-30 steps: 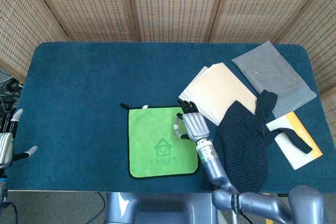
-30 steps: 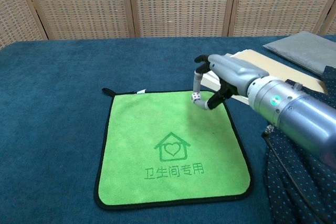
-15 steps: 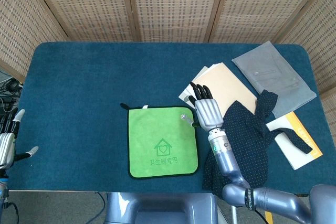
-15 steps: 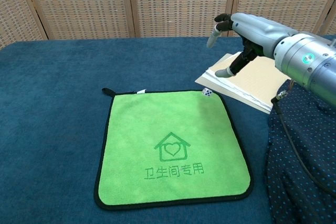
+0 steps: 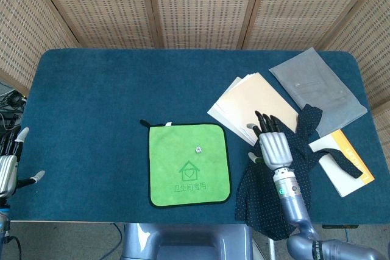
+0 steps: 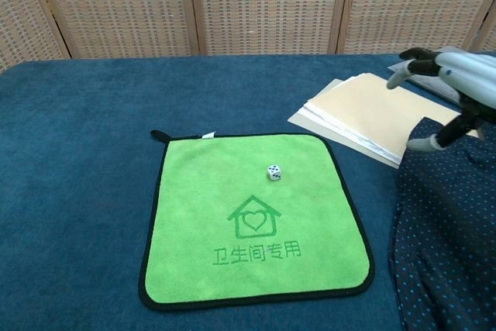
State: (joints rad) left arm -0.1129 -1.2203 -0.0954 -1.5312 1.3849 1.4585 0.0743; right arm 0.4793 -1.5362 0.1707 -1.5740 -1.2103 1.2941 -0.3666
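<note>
right hand (image 5: 273, 144): empty, fingers spread, hovering above the dotted navy cloth (image 5: 277, 181) at the near right of the table (image 5: 91, 89)
left hand (image 5: 7, 165): at the table's near left edge, well apart from everything, nothing in it, fingers apart
green cloth (image 5: 189, 165): flat, near centre, house-and-heart print
die (image 6: 273, 172): white, resting on the green cloth above the print, well left of the right hand
beige paper stack (image 5: 253, 105): just beyond the right hand
grey folded cloth (image 5: 317, 89): far right corner
</note>
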